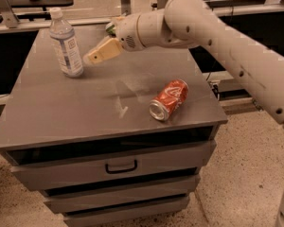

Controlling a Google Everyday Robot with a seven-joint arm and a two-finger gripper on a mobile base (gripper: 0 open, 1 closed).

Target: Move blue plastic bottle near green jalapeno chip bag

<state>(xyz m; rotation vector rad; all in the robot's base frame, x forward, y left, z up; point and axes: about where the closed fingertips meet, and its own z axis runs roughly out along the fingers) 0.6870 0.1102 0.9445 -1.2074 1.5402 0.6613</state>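
Note:
The blue plastic bottle (66,44), clear with a white cap and a pale label, stands upright at the back left of the grey cabinet top (61,112). My gripper (93,58) hangs just to the right of the bottle at the height of its middle, a small gap away and holding nothing that I can see. The green jalapeno chip bag (110,29) lies at the back of the top. It is almost wholly hidden behind my wrist, and only a green sliver shows.
A crushed red soda can (169,100) lies on its side at the front right of the top. The cabinet has drawers below (120,166). My arm reaches in from the right. Shelving stands behind the cabinet.

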